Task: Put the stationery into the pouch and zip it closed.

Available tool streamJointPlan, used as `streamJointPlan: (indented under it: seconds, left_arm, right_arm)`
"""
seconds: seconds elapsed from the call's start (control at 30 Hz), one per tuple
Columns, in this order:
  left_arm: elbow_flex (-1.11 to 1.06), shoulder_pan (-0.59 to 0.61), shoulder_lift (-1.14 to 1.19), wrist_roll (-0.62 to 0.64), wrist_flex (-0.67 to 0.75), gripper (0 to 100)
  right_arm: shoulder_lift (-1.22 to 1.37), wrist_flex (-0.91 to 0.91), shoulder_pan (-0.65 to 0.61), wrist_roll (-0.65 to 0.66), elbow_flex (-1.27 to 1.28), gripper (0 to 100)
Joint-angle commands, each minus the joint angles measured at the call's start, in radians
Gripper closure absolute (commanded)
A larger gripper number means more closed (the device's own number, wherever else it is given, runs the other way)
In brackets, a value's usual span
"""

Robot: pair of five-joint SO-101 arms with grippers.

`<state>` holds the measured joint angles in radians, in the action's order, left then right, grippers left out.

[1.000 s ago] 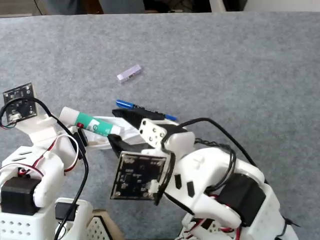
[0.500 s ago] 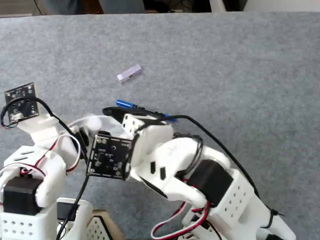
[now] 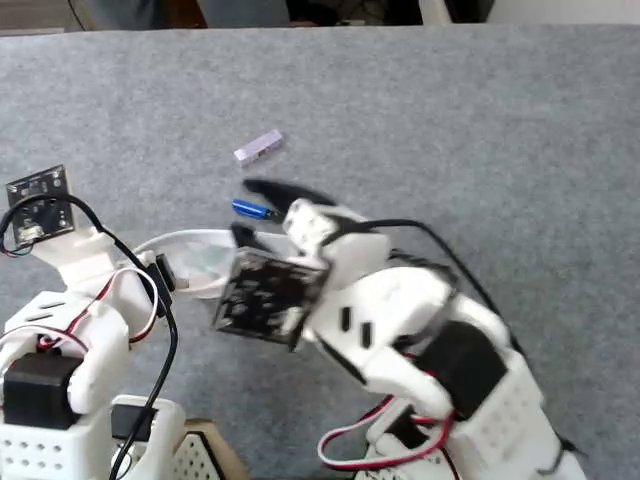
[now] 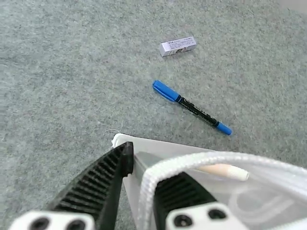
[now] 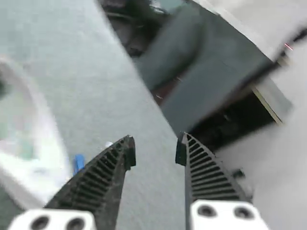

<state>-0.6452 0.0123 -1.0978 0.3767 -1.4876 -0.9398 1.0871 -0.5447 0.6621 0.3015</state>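
Progress: partway. The pouch (image 4: 249, 184) lies on the table (image 4: 57, 62) with its mouth open and the zip not run. One pale tube (image 4: 221, 171) shows through the pouch's clear wall, already inside. The high view gives a greenish patch in the same place.

Left out:
- a blue-capped pen (image 4: 192, 108)
- a small eraser (image 4: 178, 45)

Both lie loose on the table beyond the pouch mouth. The eraser is the farther one, and the two are apart from each other. My reckoning: one item in, two to go, then the zip.

Left jaws: clamped on the pouch's white rim at one end of the mouth. The rim's cord runs up between the two fingers.

Right jaws: apart, with nothing between them. From the high view they hang over the cap end of the pen, one finger to each side of it as seen from above. The rest of the barrel is hidden under the arm, and the height above the table cannot be read. The right wrist view points up toward the far side of the room. It shows a bit of blue just beside one finger, outside the gap, and the pouch off to that same side.

Judgement: the right jaws are near the pen but not closed around it. The pen lies flat on the table and looks untouched.
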Motion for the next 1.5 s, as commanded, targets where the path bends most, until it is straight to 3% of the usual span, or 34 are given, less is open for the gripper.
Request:
streamJointPlan:
  seconds: [0.0, 0.17, 0.4, 0.73, 0.9, 1.27, 1.47]
  left_arm:
    - [-0.088, 0.03, 0.025, -0.015, 0.023, 97]
    - [-0.074, 0.03, 0.017, -0.017, -0.008, 97]
    - [0.013, 0.03, 0.018, -0.051, -0.072, 97]
    - [0.018, 0.028, 0.023, -0.051, -0.084, 97]
    - [0.012, 0.028, 0.025, -0.051, -0.081, 97]
    - [0.013, 0.028, 0.025, -0.051, -0.078, 97]
    - [0.018, 0.028, 0.025, -0.051, -0.078, 97]
  right_arm:
    - [-0.004, -0.006, 0.25, -0.075, -0.047, 84.0]
    - [-0.002, -0.006, 0.416, -0.103, 0.096, 84.0]
    - [0.131, -0.011, 0.43, -0.058, 0.294, 84.0]
    - [0.68, -0.057, 0.327, -0.041, 0.133, 84.0]
    - [0.909, 0.035, 0.304, 0.037, -0.001, 84.1]
    - [1.021, 0.086, 0.172, 0.084, -0.051, 83.7]
    - [1.179, 0.083, 0.172, 0.14, -0.13, 84.0]
